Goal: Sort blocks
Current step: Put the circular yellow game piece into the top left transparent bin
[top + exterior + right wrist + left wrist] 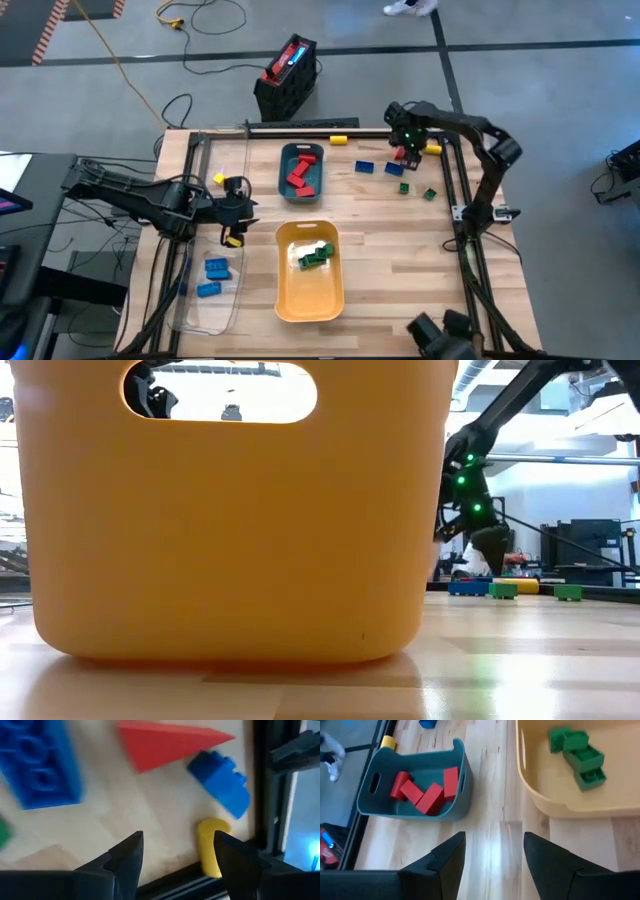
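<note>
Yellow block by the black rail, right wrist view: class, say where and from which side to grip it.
Likely from straight above, fingers across its two long sides: the yellow block lies flat with one end at the black rail, leaving those sides free. The open right gripper hovers close by; the left gripper waits open on the left.

The high view looks down at a slant on the whole table from well above. The low view sits at table height, pressed close against the yellow tray, whose wall fills most of it; past its edge it faces the table's far side. The left wrist view looks down from near the table on the teal tray and the yellow tray, both shared with the high view. The right wrist view hangs very close over 5 blocks by the table's rail.
</note>
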Controlling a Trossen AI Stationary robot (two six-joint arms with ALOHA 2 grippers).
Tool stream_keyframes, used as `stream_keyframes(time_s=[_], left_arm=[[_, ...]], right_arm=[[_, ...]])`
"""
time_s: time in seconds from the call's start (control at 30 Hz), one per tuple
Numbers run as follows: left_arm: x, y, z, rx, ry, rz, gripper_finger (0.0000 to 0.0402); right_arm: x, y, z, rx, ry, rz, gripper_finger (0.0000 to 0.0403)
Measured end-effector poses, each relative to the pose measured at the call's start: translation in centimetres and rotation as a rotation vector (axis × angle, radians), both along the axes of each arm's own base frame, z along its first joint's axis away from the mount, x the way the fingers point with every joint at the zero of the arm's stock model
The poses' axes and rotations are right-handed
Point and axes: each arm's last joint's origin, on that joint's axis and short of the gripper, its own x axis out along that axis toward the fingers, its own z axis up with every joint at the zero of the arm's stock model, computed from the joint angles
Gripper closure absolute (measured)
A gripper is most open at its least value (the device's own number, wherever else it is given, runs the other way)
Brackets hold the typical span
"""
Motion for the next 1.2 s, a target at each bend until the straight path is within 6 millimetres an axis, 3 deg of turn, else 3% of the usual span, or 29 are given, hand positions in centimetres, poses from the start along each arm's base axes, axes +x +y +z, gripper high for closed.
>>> stream_keyframes(time_s=[0.17, 0.33, 0.83, 1.03, 1.2], left_arm=[[-0.1, 0.0, -0.1, 0.011, 0.016, -0.009, 0.0205], [-0.1, 0.0, -0.1, 0.012, 0.017, -0.010, 0.0205], [-0.1, -0.1, -0.2, -0.050, 0.013, 0.007, 0.0205], [-0.3, -0.1, -0.2, -0.047, 0.029, 0.005, 0.0205], [-0.3, -0.1, -0.3, -0.036, 0.034, -0.007, 0.0205]], right_arm=[[-0.9, -2.5, -0.4, 0.029, 0.061, -0.100, 0.0152], [-1.2, -2.6, -0.3, -0.020, 0.187, -0.284, 0.0152], [-0.7, -3.0, -0.3, 0.009, 0.172, -0.112, 0.0152], [-2.0, -3.9, -0.3, 0.017, 0.163, -0.142, 0.0152], [-1.7, -3.9, -1.1, 0.038, 0.170, -0.144, 0.0152]])
